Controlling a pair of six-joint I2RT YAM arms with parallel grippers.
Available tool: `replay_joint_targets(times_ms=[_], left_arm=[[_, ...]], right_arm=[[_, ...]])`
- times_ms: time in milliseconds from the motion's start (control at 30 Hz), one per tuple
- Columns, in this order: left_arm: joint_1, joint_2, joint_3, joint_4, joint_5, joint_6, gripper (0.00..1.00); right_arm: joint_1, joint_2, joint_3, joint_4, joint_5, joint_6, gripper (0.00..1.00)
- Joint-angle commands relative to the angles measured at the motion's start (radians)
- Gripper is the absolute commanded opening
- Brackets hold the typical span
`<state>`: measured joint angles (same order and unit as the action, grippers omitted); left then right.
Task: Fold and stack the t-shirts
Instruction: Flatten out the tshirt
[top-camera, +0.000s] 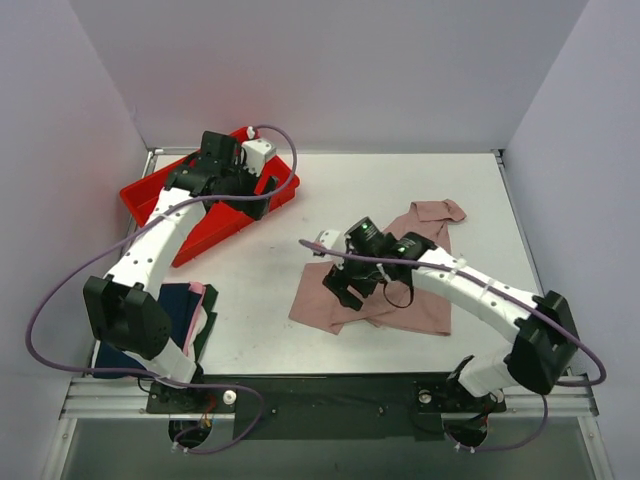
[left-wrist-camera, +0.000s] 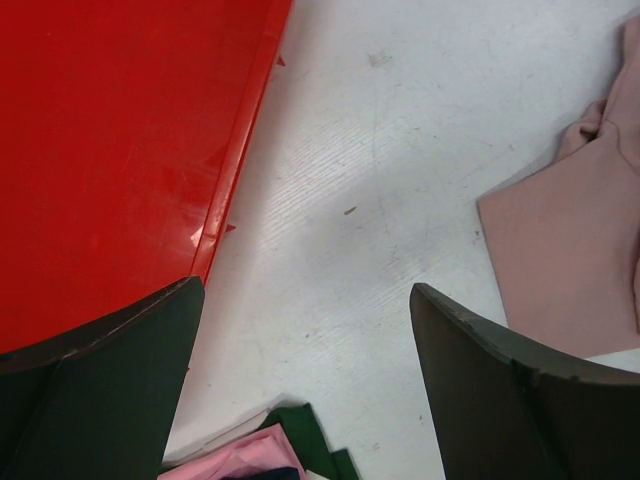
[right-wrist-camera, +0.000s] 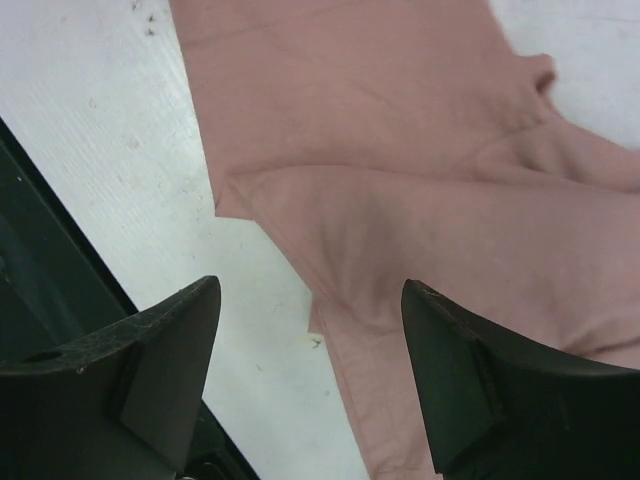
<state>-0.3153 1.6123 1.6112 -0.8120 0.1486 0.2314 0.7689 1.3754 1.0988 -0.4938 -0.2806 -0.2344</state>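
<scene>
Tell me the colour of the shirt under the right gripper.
The shirt is plain dusty pink; the right wrist view shows it best.

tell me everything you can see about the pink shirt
The dusty-pink shirt is soft, matte cloth lying flat on the white table, right of centre. It is partly folded, one layer doubled over another with loose creases, and a bunched part points toward the far right. The right gripper hovers over its left part, jaws open, holding nothing.

White links (top-camera: 160, 240), black joints (top-camera: 130, 315), purple cables (top-camera: 28, 340), dark pincer fingers (left-wrist-camera: 100, 390).
</scene>
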Motion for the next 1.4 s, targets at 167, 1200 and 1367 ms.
replay_joint_targets(times_ms=[167, 1200, 1367], left_arm=[[0.045, -0.069, -0.051, 0.059, -0.052, 0.006, 0.95], [0.142, -0.043, 0.147, 0.019, -0.105, 0.028, 0.95], [0.173, 0.006, 0.335, 0.016, -0.139, 0.057, 0.96]], right_arm=[[0.144, 0.292, 0.036, -0.034, 0.119, -0.164, 0.65], [0.034, 0.166, 0.859, -0.229, 0.271, 0.039, 0.0], [-0.016, 0.194, 1.24, -0.18, 0.277, 0.179, 0.0]])
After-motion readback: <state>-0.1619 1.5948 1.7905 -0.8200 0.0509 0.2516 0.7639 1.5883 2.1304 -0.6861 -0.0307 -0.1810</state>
